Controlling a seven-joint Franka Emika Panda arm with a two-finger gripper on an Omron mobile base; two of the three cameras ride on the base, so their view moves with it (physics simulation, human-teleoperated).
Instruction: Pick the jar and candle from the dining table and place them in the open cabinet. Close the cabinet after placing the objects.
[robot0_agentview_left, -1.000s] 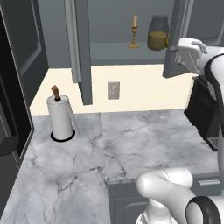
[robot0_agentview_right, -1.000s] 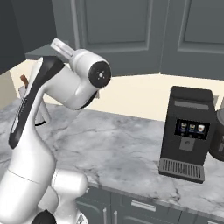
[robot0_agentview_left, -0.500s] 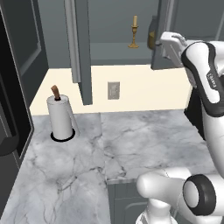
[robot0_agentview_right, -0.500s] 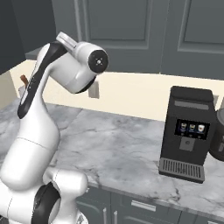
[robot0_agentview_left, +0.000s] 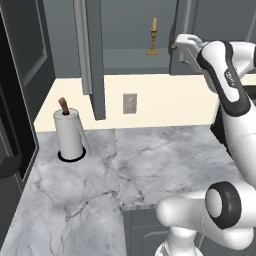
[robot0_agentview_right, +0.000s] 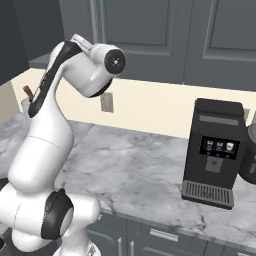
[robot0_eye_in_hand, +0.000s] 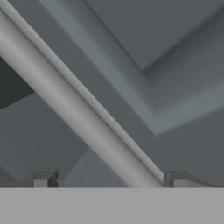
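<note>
The cabinet (robot0_agentview_left: 125, 30) is a dark grey-blue wall unit. Its left door (robot0_agentview_left: 94, 55) stands wide open. The right door (robot0_agentview_left: 181, 25) is swung partway across the opening. On the inner shelf stands the candle (robot0_agentview_left: 153, 37), a pale stick on a brass holder. The jar is hidden behind the right door. My gripper (robot0_agentview_left: 180, 43) is up against the right door's outer face. In the hand view the gripper (robot0_eye_in_hand: 109, 181) is open, its fingertips (robot0_eye_in_hand: 43, 179) wide apart, with a door panel and its pale edge (robot0_eye_in_hand: 78, 113) close in front. The dining table is out of view.
A paper towel roll (robot0_agentview_left: 69, 134) stands on the marble counter (robot0_agentview_left: 150, 165) at the left. A wall outlet (robot0_agentview_left: 129, 103) sits below the cabinet. A black coffee machine (robot0_agentview_right: 215, 150) stands on the counter to the right. A dark tall unit (robot0_agentview_left: 15, 100) borders the left.
The hand has swept left at cabinet height, and the right door has swung with it across the opening. The jar, visible on the shelf a second ago, is now covered.
</note>
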